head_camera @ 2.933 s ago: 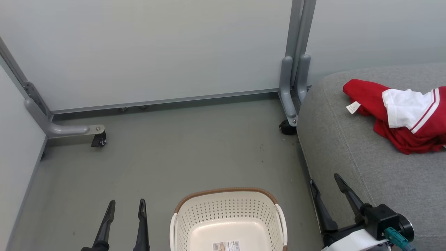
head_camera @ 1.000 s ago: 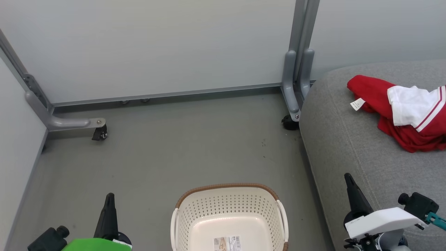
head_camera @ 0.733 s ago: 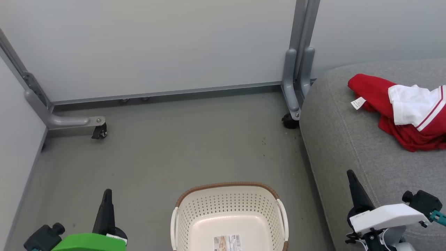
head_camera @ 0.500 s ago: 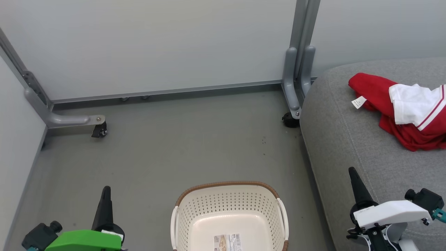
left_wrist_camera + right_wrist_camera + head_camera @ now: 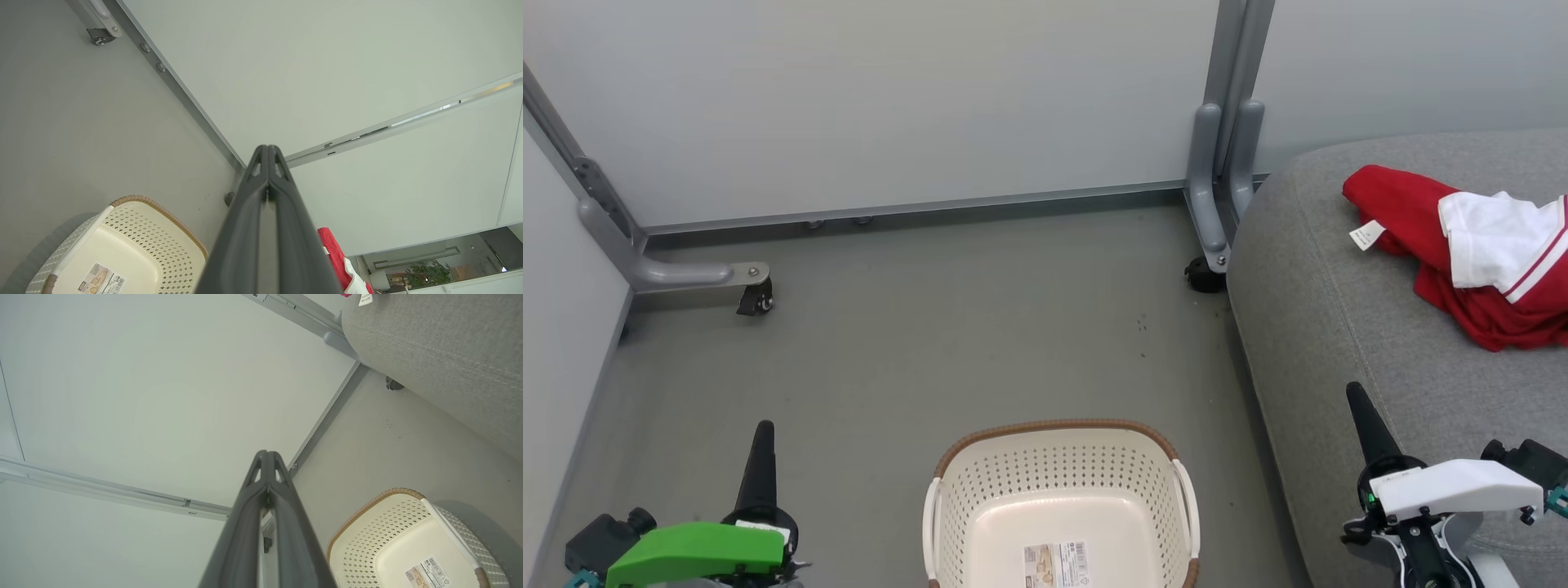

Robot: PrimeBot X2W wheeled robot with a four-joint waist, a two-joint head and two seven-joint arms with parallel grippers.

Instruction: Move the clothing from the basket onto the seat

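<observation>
L claw [image 5: 765,431], R claw [image 5: 1356,394] closed since; clothing [image 5: 1401,204] seems crumpled on fabric seat [image 5: 1339,335].

bright red soft garment [image 5: 1396,196]: white panel, red stripe | cream perforated plastic basket [image 5: 1054,478]: brown woven rim | light grey fabric cushion [image 5: 1339,327]

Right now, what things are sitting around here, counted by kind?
Basket: 1
Seat: 1
Red-and-white clothing heap: 1
End effectors: 2, left end effector and right end effector, both shut
Castor wheels: 2
Total: 7
</observation>
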